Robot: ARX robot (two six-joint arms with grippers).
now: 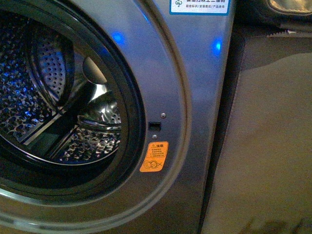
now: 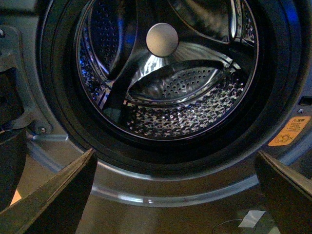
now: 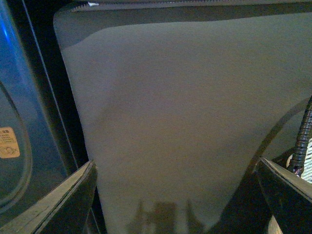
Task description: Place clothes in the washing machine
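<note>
The grey washing machine [image 1: 195, 83] fills the front view, its round porthole open on the shiny perforated steel drum [image 1: 53, 97] inside a black gasket [image 1: 134, 105]. An orange sticker [image 1: 154, 157] sits beside the porthole and a blue-white label [image 1: 200, 6] at the top. In the left wrist view my left gripper [image 2: 175, 195] is open and empty, facing the drum [image 2: 175, 92] from just outside the door rim. My right gripper [image 3: 175, 195] is open and empty, facing a beige panel [image 3: 185, 112]. The dark clothes are out of view.
A beige panel stands right of the machine, with a dark gap [image 1: 222, 146] between them. The machine's side and orange sticker [image 3: 9, 142] show in the right wrist view. A metal flexible hose [image 3: 303, 136] hangs at that view's edge.
</note>
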